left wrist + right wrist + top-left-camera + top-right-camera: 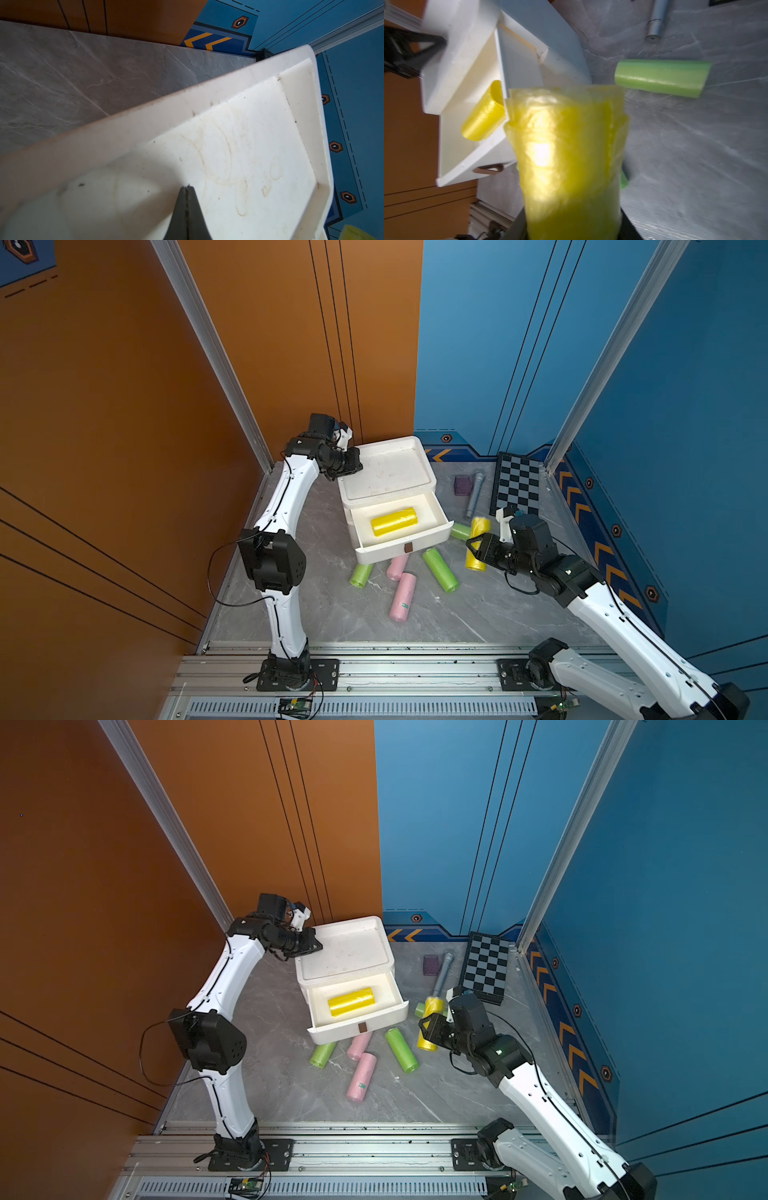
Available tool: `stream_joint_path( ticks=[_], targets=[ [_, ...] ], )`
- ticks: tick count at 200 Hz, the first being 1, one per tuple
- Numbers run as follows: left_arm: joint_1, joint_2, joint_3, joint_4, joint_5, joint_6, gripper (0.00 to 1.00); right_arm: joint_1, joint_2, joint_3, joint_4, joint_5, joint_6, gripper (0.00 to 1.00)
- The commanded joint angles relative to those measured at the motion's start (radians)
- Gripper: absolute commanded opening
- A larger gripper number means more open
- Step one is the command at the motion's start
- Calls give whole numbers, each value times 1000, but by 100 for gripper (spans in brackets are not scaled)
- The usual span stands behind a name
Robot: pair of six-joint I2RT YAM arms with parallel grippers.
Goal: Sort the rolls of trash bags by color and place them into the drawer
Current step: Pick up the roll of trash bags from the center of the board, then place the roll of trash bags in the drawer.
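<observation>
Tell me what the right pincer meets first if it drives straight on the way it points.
Likely the open top drawer: the right pincer, gripping a yellow roll, points at its side wall. Height is unclear; it might clear the rim.

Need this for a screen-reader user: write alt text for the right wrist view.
A crinkled yellow plastic trash-bag roll fills the centre, gripped by the right gripper. Behind it, the white plastic drawer cabinet has its top drawer open with a second yellow roll inside; a lime green roll lies on the grey marbled table.
</observation>
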Motion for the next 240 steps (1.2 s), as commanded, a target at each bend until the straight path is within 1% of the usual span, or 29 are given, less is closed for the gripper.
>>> stream_joint_path(
  ticks=[1, 11, 17, 30, 38, 50, 76, 85, 98, 107, 122, 141, 151, 179, 211, 240],
  targets=[
    [-6, 76, -75, -199, -53, -13, 0, 94, -18, -60, 362, 136, 360, 38],
    [-8, 71, -73, -199, -52, -16, 0, 157, 4, -60, 470, 230, 406, 39],
    [-9, 69, -72, -199, -53, -17, 0, 214, 27, -49, 522, 284, 408, 40],
    [-9, 63, -70, -199, -51, -19, 0, 288, 85, -9, 599, 403, 406, 40],
    [-11, 59, -72, -200, -53, -19, 0, 340, 134, 14, 678, 480, 402, 40],
    [-11, 54, -75, -199, -51, -21, 0, 390, 205, 38, 797, 563, 389, 40],
    [-11, 44, -81, -199, -50, -22, 0, 442, 359, 110, 1017, 673, 390, 41],
    [-11, 41, -82, -199, -49, -22, 0, 460, 401, 140, 1049, 724, 396, 40],
    [-11, 39, -82, -199, -48, -20, 0, 478, 449, 171, 1051, 797, 451, 40],
    [-11, 37, -83, -199, -48, -20, 0, 493, 473, 190, 1059, 846, 457, 42],
    [-8, 37, -82, -199, -45, -18, 0, 517, 491, 227, 1000, 917, 469, 42],
    [-7, 41, -82, -200, -42, -17, 0, 537, 500, 275, 887, 961, 496, 43],
    [-7, 45, -80, -199, -41, -17, 0, 541, 511, 284, 871, 962, 505, 45],
    [-8, 54, -73, -200, -36, -16, 0, 547, 539, 308, 798, 950, 571, 46],
    [-7, 57, -75, -199, -35, -13, 0, 536, 579, 300, 787, 928, 666, 48],
    [-8, 57, -82, -200, -36, -8, 0, 524, 603, 326, 742, 908, 681, 49]
  ],
)
